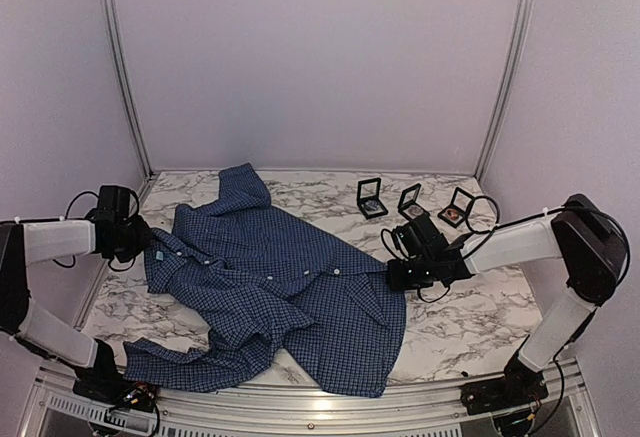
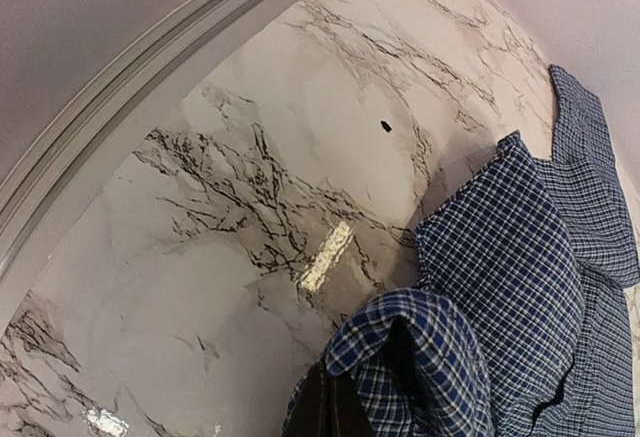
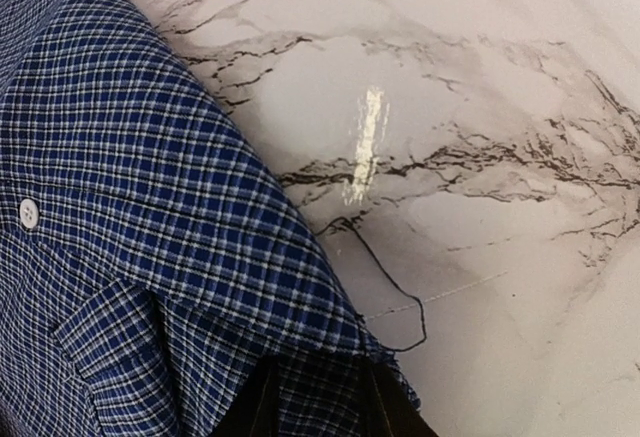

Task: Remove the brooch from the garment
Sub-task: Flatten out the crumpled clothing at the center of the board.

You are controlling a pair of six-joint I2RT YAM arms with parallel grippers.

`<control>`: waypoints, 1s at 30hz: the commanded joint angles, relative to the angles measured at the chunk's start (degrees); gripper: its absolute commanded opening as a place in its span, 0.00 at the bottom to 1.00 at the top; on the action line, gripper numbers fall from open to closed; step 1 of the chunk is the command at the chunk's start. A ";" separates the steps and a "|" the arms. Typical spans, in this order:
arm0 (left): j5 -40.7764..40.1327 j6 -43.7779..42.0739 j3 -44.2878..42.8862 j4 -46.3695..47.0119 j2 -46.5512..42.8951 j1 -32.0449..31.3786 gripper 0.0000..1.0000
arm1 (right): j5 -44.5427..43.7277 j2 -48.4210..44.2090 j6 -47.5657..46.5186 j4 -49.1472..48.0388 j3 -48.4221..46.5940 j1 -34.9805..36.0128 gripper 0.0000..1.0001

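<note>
Behind, three black boxes [image 1: 410,201] each hold something small; left fingers [image 2: 325,409] and right fingers [image 3: 250,412] clamp opposite edges of the shirt [image 1: 280,277] on the worktop [image 1: 470,317].

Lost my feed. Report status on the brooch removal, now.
Left gripper shut on shirt edge. Right gripper pinching opposite edge. Brooch not in sight. Three small black boxes stand clear behind.

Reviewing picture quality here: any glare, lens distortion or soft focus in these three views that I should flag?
Top external: even, soft light, the shirt casting little shadow; the wide lens makes the frame posts lean. Left wrist: strong curve on the table edge, bright glare patches on the marble, checks sharp. Right wrist: a glare streak on the marble, weave and button crisp.
</note>
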State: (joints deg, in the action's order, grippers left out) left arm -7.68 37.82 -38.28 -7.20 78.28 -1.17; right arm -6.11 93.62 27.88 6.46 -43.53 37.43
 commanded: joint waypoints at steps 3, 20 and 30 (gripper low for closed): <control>1.94 -2.13 -0.94 -2.35 0.00 6.90 0.00 | -0.35 -0.67 -1.82 -1.10 -0.94 0.95 0.27; 3.37 -4.54 -1.83 -6.81 -10.62 10.13 0.34 | -2.41 -0.99 -4.55 1.19 -6.75 1.62 0.28; -0.02 -7.99 -16.02 -8.46 -5.16 -2.61 0.61 | -2.74 -0.66 -6.07 3.28 -11.22 2.34 0.36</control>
State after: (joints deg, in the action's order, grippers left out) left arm -7.77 31.94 -49.54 -15.18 68.62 -0.64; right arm -8.19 93.62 22.92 7.84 -51.90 39.20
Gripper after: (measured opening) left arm 0.593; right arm 0.341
